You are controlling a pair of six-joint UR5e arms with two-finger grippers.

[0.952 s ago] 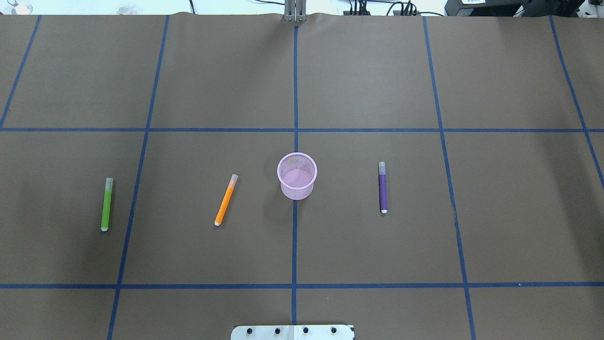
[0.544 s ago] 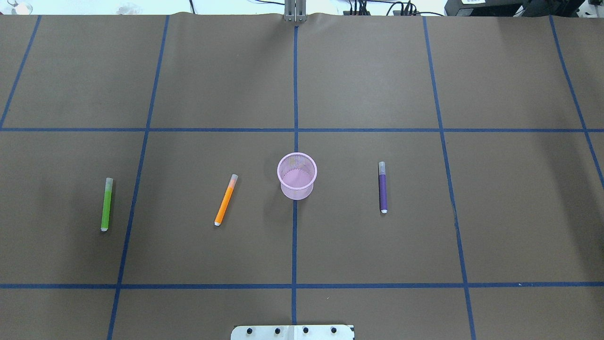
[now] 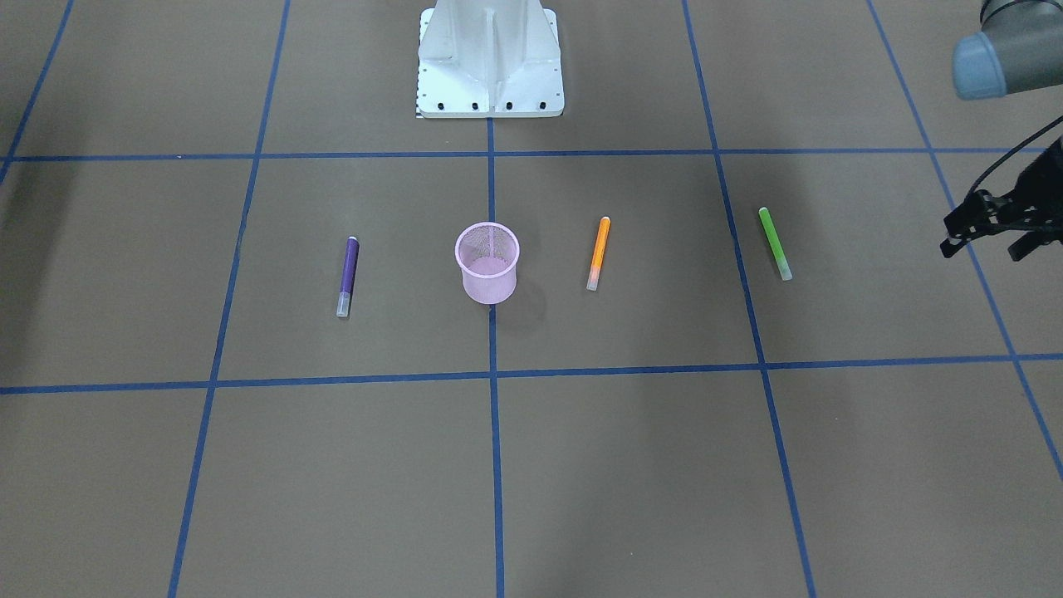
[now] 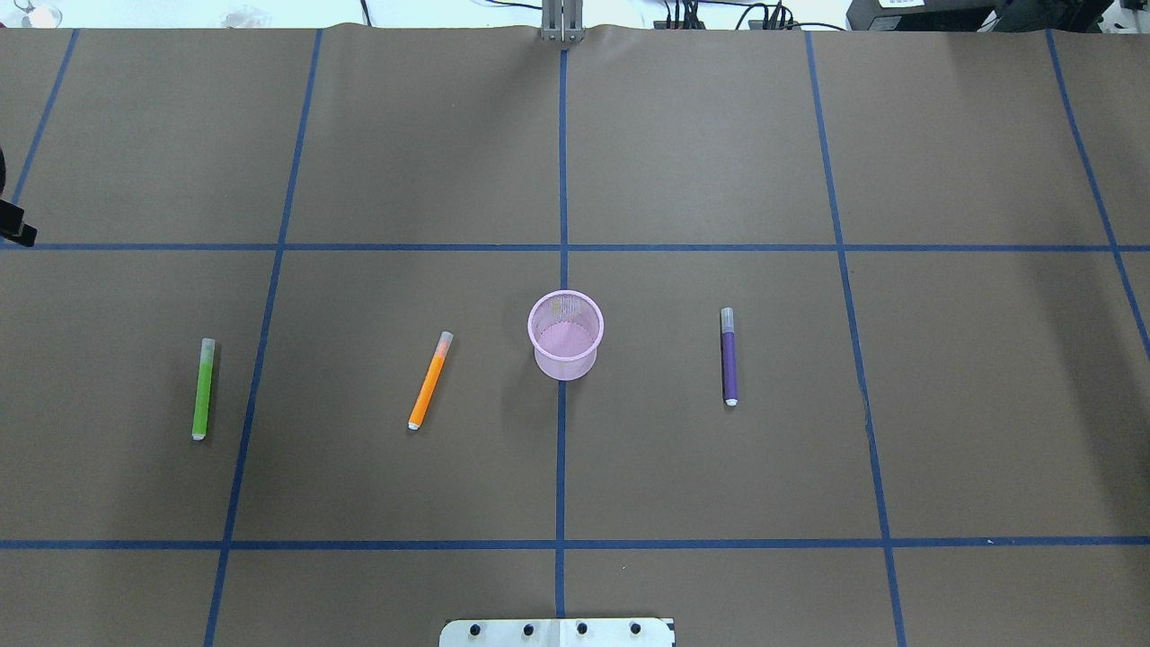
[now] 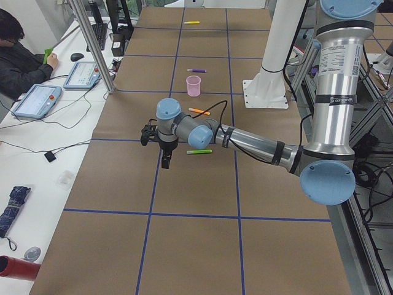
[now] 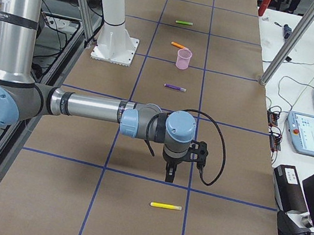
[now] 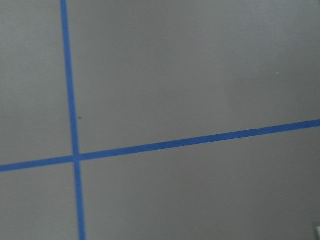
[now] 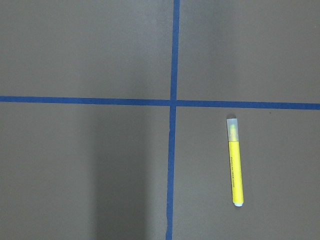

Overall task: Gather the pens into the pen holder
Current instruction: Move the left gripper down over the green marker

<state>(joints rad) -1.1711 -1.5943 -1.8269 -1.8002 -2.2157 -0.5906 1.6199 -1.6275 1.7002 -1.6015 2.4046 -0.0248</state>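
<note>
Brown table (image 4: pixel 719 135); white base (image 3: pixel 490 58) well behind pen holder (image 3: pixel 487 274).

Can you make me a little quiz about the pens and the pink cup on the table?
1. True or false: a pen is already inside the pink mesh pen holder.
2. Which pen does the right wrist camera see? A. the yellow pen B. a red pen C. a blue pen
3. How many pens lie on the table in all, counting every view?

Key:
1. False; the holder is empty.
2. A.
3. Four: the green pen, the orange pen, the purple pen and the yellow pen.
</note>
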